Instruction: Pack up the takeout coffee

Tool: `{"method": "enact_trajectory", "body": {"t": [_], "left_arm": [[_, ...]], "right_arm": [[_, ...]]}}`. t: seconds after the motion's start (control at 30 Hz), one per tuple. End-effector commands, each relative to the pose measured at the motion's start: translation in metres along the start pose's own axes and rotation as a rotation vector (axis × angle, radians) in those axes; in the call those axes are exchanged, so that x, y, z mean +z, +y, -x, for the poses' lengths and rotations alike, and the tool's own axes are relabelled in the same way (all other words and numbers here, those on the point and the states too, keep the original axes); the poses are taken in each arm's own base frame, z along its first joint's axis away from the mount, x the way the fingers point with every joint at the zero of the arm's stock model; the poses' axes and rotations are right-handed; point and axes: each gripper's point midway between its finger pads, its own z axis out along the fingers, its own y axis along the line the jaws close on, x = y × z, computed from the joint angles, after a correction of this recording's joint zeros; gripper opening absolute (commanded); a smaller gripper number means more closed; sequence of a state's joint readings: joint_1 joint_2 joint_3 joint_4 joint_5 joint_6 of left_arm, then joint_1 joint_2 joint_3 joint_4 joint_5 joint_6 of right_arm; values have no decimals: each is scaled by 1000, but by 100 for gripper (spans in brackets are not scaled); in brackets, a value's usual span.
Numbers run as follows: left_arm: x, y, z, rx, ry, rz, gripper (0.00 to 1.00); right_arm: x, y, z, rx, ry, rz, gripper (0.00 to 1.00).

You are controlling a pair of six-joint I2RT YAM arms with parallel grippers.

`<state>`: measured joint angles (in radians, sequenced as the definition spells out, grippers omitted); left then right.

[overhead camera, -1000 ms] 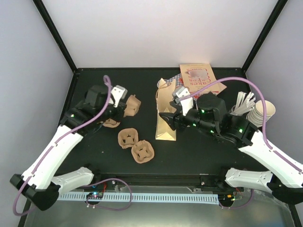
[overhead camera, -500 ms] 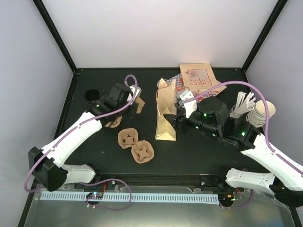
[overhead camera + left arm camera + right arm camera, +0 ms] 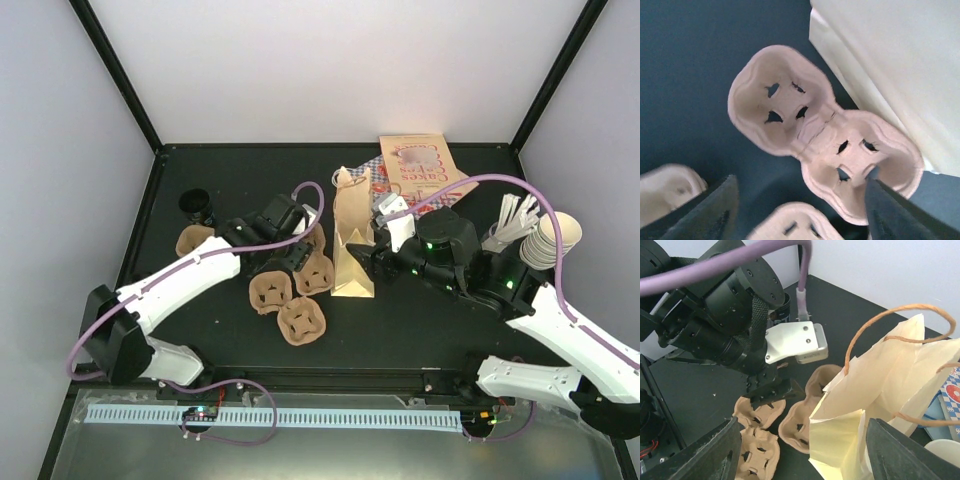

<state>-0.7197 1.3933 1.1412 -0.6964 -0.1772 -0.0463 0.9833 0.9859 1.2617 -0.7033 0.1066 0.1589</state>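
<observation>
The takeout coffee (image 3: 197, 206) stands at the far left of the table with its black lid on, well away from both grippers. A tan paper bag (image 3: 352, 245) stands upright in the middle, mouth open. My left gripper (image 3: 300, 262) hangs open just above a brown two-cup carrier (image 3: 825, 132) that lies flat against the bag's (image 3: 900, 65) left side. My right gripper (image 3: 805, 440) is open at the bag's (image 3: 880, 390) near edge, fingers wide apart and gripping nothing. In the right wrist view the left gripper (image 3: 774, 390) hovers over the carriers.
One more carrier lies in front of the left gripper, and another (image 3: 193, 238) sits near the coffee. A stack of lidless cups (image 3: 555, 238) and white utensils (image 3: 515, 215) stand at the right. A printed paper bag (image 3: 425, 165) lies flat at the back.
My left arm has swung right from the back left toward the bag. Its gripper went from shut to open, leaving a carrier beside the bag. The right arm barely moved.
</observation>
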Motion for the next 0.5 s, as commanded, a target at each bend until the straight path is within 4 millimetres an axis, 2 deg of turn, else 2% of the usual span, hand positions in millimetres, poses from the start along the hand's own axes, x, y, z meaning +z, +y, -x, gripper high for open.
{"method": "enact_trajectory", "body": {"t": [0.0,0.13,0.3,0.47], "left_arm": [[-28,-2,-19,-72,49,-27,81],[-46,-16,-45,-74,92,-119,97],[-39,-37,-78,-85,152,-198,99],[-29,-49,-89,-125,200,-199,99]], "right_arm": [[-5,-2,6,5,-37,-8,71],[-4,0,5,6,-39,2,72],[-3,1,5,5,-43,9,72],[-3,1,7,4,-49,11,72]]}}
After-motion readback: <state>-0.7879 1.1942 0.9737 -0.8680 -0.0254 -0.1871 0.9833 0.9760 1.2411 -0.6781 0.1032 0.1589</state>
